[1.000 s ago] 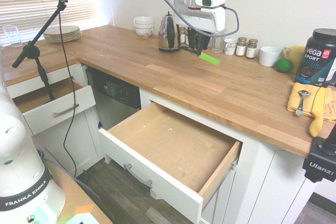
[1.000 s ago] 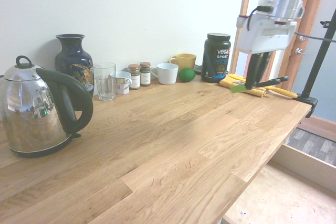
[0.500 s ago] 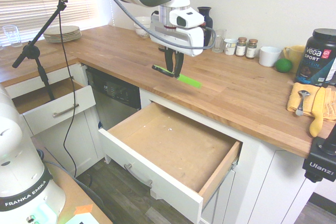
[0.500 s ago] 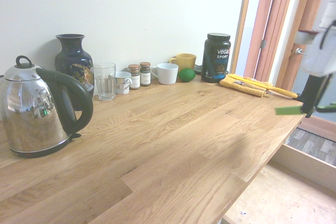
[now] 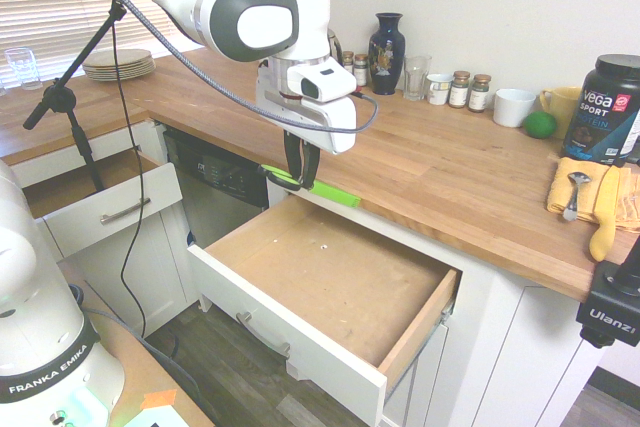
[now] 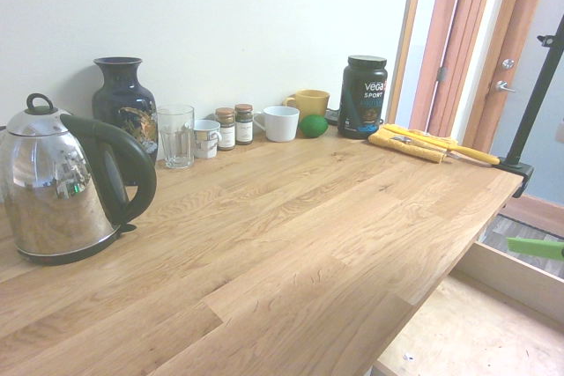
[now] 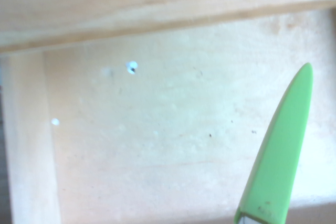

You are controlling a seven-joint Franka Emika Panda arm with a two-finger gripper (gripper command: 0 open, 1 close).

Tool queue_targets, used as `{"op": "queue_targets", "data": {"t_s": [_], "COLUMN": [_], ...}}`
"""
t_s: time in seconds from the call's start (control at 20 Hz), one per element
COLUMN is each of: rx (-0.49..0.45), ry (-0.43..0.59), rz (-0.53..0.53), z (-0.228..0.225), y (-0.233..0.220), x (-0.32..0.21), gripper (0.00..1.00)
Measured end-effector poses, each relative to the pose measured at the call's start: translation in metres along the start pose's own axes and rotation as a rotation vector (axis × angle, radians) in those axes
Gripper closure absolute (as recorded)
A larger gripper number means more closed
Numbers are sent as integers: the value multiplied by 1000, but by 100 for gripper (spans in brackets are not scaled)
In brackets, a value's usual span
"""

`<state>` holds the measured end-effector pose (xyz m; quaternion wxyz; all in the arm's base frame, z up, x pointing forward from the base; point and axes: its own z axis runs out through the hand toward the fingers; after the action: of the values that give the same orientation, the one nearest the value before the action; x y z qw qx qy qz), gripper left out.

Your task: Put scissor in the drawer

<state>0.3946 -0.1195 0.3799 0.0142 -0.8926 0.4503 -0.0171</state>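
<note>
My gripper [image 5: 303, 185] is shut on the scissor [image 5: 322, 190], which it holds about level in the air. The green blade cover [image 5: 338, 195] points right and the handles stick out to the left. It hangs just above the counter's front edge, over the back left corner of the open drawer [image 5: 330, 287]. The drawer has a white front, wooden sides and a bare brown bottom. In the wrist view the green blade cover [image 7: 278, 156] hangs over the drawer bottom [image 7: 157, 140]. In the second exterior view only the blade tip [image 6: 538, 246] shows, above the drawer [image 6: 467, 332]; the gripper is out of that frame.
A smaller white drawer [image 5: 100, 209] with a bar handle stands open at the left, beside a black dishwasher [image 5: 215, 187]. On the counter are a kettle [image 6: 62, 187], a vase [image 5: 386, 39], spice jars, cups, a protein tub [image 5: 608, 107], a yellow cloth [image 5: 590, 197] and plates [image 5: 118, 63].
The arm has carried the scissor from the back of the counter forward, leftward and down to the counter's front edge over the drawer. The gripper has left the second exterior view.
</note>
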Motion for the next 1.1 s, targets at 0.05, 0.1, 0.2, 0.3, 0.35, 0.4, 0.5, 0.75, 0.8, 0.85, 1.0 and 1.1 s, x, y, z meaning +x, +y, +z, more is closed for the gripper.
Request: {"op": "queue_targets", "data": {"t_s": [0.05, 0.1, 0.2, 0.3, 0.35, 0.4, 0.5, 0.75, 0.8, 0.85, 1.0, 1.1], "rx": [-3, -6, -14, -14, -14, -18, -30, -47, -50, -51, -53, -54], "ry": [-2, -4, -8, -2, 2, 3, -3, -11, -12, -13, -15, -14], "rz": [0, 0, 0, -10, -13, -15, -15, -19, -20, -21, -20, -18], "z": [8, 18, 36, 53, 63, 74, 97, 136, 141, 147, 161, 168], "y": [1, 2, 2, 0, -1, -2, -3, -7, -8, -9, -11, -11], "x": [-1, -3, -3, 1, 3, 5, 7, 11, 12, 12, 13, 14], "gripper": [100, 100, 100, 100, 100, 100, 100, 100, 100, 100, 100, 100]}}
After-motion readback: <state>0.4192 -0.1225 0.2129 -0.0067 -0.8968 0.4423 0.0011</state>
